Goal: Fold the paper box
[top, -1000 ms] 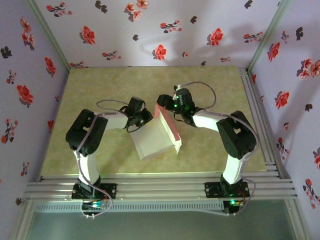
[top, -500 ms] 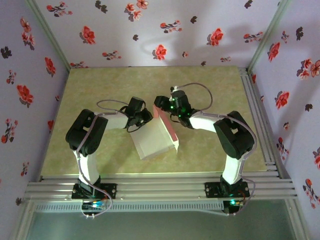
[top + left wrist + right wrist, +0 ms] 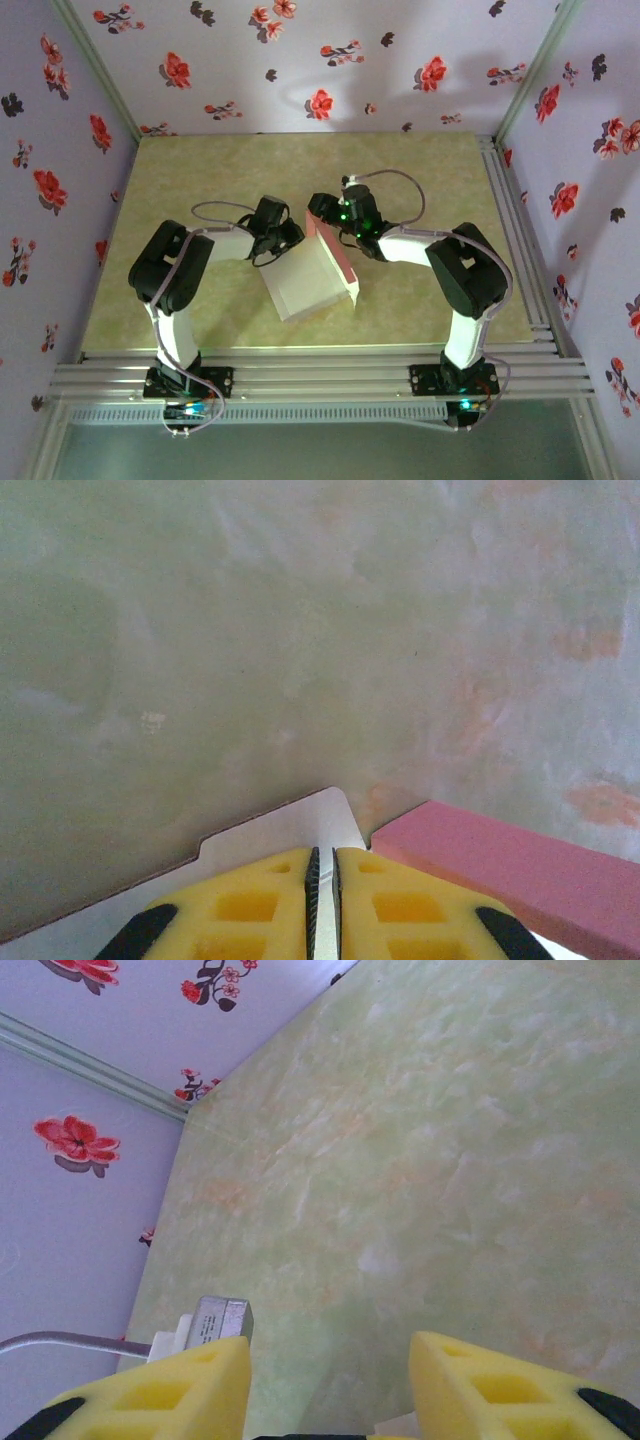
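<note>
The left gripper (image 3: 322, 858) has its yellow fingers (image 3: 262, 900) drawn almost together, over the white panel of the paper box (image 3: 250, 848) next to a small notched tab. Just right of the fingers a pink panel (image 3: 500, 865) of the same box rises as a low wall, and past it lies bare green marbled table (image 3: 300, 630).

The right gripper (image 3: 330, 1350) has its fingers (image 3: 480, 1380) standing well apart, with open table showing between them. A pale scrap peeks in at the bottom edge of that view, too little to name. Just beyond its left finger sits a small metal plug (image 3: 218, 1320) with a grey cable (image 3: 60, 1342) running off to the side.

From above, the box lies near the middle of the table, white face up. Its pink panel is tilted up along the right side, between the two grippers. The right gripper is at that panel's far end and the left gripper at the box's far edge. Flowered walls (image 3: 300, 60) close in the table, and metal rails (image 3: 520, 250) run along its right and near edges.
</note>
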`<action>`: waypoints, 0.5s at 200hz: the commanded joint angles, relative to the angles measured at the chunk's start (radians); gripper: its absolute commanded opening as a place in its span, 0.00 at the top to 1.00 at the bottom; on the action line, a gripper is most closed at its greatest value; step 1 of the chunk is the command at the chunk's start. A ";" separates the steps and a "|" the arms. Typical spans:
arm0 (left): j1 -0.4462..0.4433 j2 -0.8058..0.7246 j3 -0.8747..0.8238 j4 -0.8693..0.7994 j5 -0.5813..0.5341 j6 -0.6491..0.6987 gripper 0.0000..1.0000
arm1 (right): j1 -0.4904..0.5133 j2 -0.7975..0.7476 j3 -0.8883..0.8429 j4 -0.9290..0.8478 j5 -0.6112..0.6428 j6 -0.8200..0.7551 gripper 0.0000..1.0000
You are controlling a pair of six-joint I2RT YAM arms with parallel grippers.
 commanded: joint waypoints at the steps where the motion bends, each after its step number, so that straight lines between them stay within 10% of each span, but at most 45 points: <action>1: -0.003 -0.008 -0.029 -0.036 -0.035 0.003 0.85 | 0.010 -0.010 0.013 -0.078 0.054 0.037 0.50; 100: -0.028 0.025 -0.070 0.045 -0.072 -0.049 0.88 | 0.074 -0.026 0.042 -0.260 0.233 0.101 0.44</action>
